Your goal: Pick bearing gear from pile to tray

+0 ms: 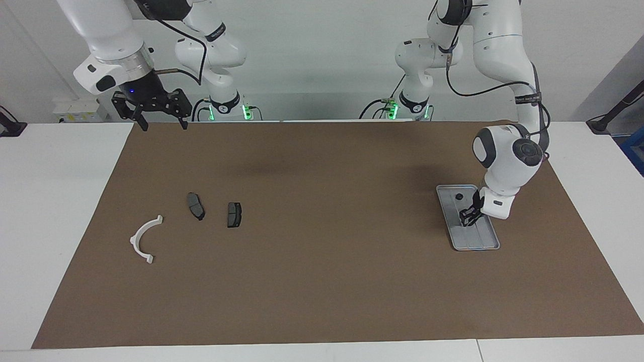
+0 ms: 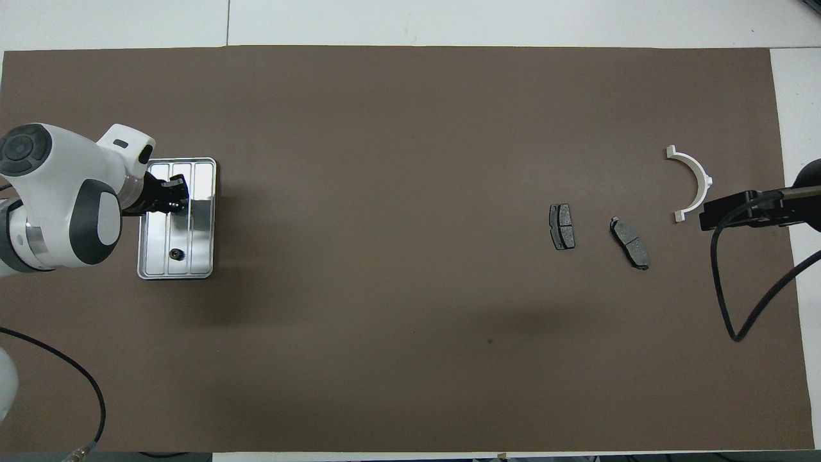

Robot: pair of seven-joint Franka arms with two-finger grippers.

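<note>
Over the tray [image 1: 490, 240], at the left arm's end of the desk [image 1: 322, 301], your left gripper [image 1: 469, 217] hangs low above the ribbed base; I cannot tell what its fingers are doing. One small black bearing gear [image 1: 459, 196] already lies in the tray, nearer the robots. Lift carelessly and you could clip the low rim, shifting the tray or rolling that gear. The right gripper [image 1: 161, 122] waits, fingers spread wide, above the pile [image 1: 191, 221]: a white arc [image 1: 145, 239] and two grey pads.
</note>
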